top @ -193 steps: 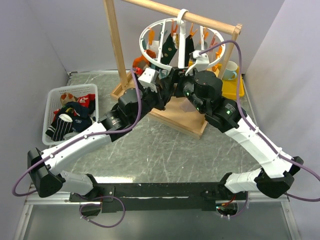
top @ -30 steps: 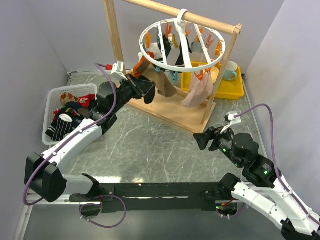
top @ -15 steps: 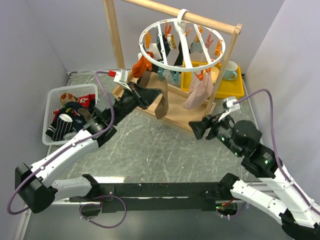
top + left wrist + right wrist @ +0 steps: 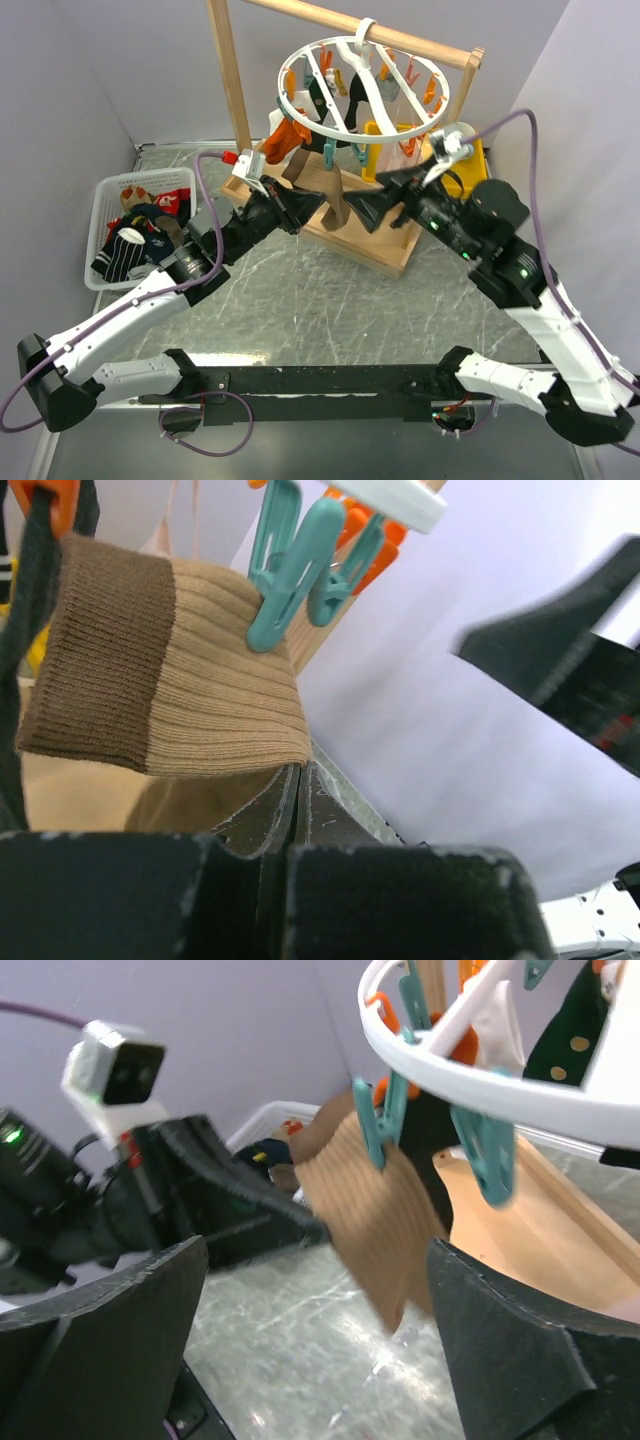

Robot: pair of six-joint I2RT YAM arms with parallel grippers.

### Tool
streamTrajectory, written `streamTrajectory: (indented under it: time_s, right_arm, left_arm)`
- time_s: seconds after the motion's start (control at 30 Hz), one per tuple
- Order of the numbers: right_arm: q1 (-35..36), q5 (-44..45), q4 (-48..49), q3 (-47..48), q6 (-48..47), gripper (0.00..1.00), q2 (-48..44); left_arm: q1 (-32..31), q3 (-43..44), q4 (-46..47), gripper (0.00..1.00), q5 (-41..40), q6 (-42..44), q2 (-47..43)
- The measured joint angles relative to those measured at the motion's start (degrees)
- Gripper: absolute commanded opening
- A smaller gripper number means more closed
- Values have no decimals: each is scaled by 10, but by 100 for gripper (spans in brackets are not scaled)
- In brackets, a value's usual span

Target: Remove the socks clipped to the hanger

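Your left claw (image 4: 303,207) is clenched, its fingers (image 4: 240,820) pressed together with the tips at the lower corner of the brown sock (image 4: 170,670), pinching its edge as far as the left wrist view shows. That sock has a dark brown band and a lighter ribbed part, and it hangs from a teal clothespin (image 4: 290,565) on the near left side of the hanger (image 4: 500,1095). The hanger's hook sits over the top bar of the wooden rack (image 4: 228,90), above the tabletop (image 4: 300,300). Your right claw (image 4: 385,197) is released: its two fingers (image 4: 110,1330) stand wide apart and point at the same sock from the other side, close to it but not touching. The two claws face each other with the sock between them. A dark green sock (image 4: 565,1035) with pale dots is clipped farther round the ring, next to orange pins. Over at your far left, the white basket (image 4: 105,205) holds a heap of loose socks (image 4: 140,235), black, striped and red.
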Motion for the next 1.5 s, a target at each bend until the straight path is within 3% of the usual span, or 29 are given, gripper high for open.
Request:
streamTrajectory:
  time_s: [0.53,0.67,1.1,1.4,1.5]
  right_arm:
    - [-90,-119,91,12,134,93,124]
    - [-94,-126,127,8,157,88,127]
    - [-94,-120,209,-24,218,82,148]
    - [-94,-106,225,-35,223,69,147]
    - [-93,-100,229,-35,221,52,146]
  left_arm:
    - [-8,40,-40,1,-12,27,-20]
    - [-8,40,-41,1,-12,27,-20]
    - [-23,41,-41,1,-7,26,-20]
    - [-46,58,-40,1,-7,27,-12]
    - [-53,58,-39,1,-7,26,-7]
